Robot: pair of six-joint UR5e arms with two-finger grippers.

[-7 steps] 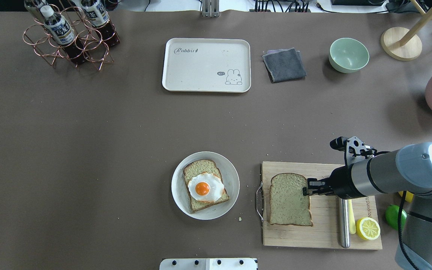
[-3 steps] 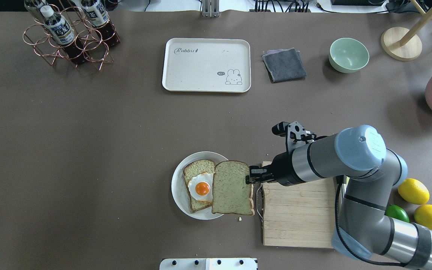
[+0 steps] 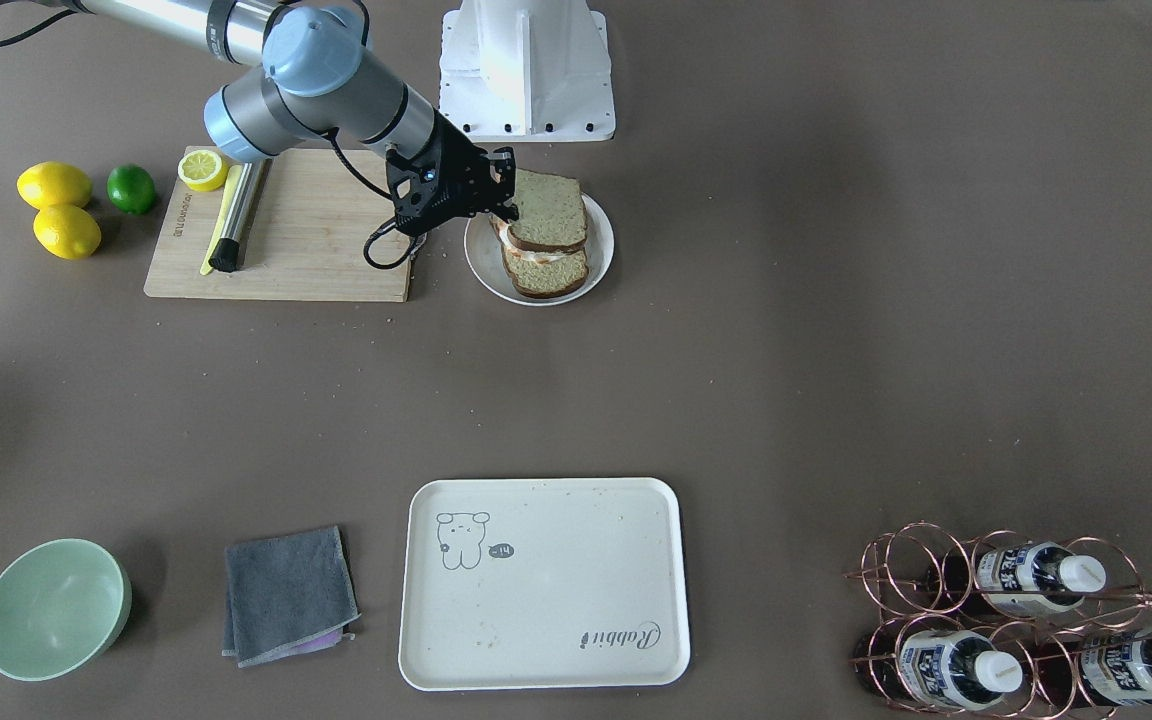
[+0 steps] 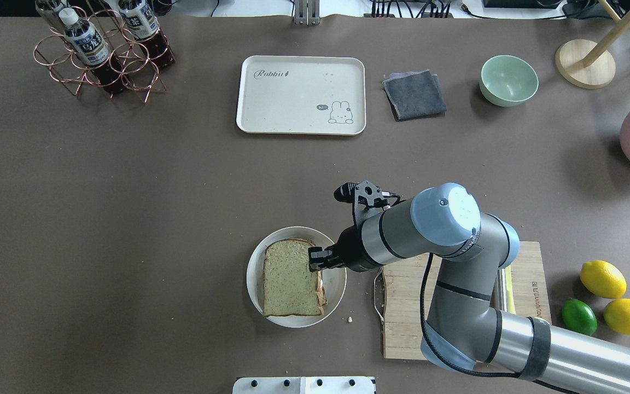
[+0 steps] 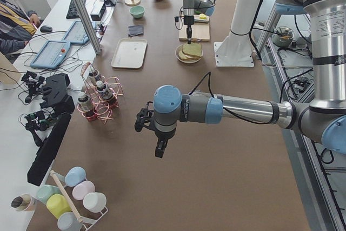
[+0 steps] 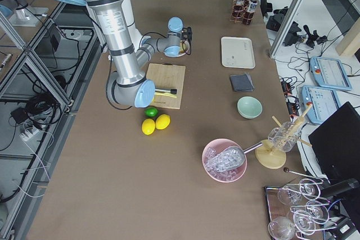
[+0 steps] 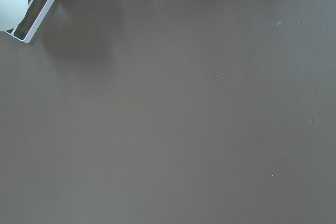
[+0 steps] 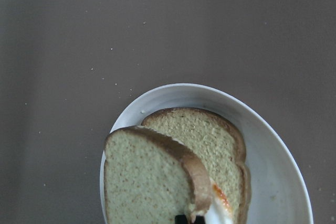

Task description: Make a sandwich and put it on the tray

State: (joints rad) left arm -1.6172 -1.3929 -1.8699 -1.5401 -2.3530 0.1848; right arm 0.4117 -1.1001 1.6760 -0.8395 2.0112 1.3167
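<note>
So the sandwich (image 4: 290,277) is sitting on the round white plate (image 4: 253,284) on the robot's side of the table. The cream tray (image 4: 293,104) it's supposed to end up on is well apart from it, over on the far side. The right gripper (image 4: 315,259) is pinched onto the crust edge of the top slice (image 3: 546,210), on the side facing the cutting board (image 4: 402,312). From the right wrist camera that slice looks tilted, with the held edge up off the egg (image 8: 214,214) and the bottom slice (image 8: 210,140). I'd say it's laid over the stack but not let go of and not lying flat yet. The left gripper (image 5: 159,152) hangs over bare table a long way off. I only catch it from the side camera, so I can't tell if it's open or closed. Handling-wise, the thing looks light and soft. The bread will squash or fold if you squeeze hard, and the fried egg in the middle is probably slick, so the slices could slide off each other on the lift. If it were me I'd take the whole stack at one crust edge, one finger under the bottom slice and one on top, since the crust is the stiffest bit. Then keep it level on the way to the tray. Grabbing only the top slice would just peel it off.
</note>
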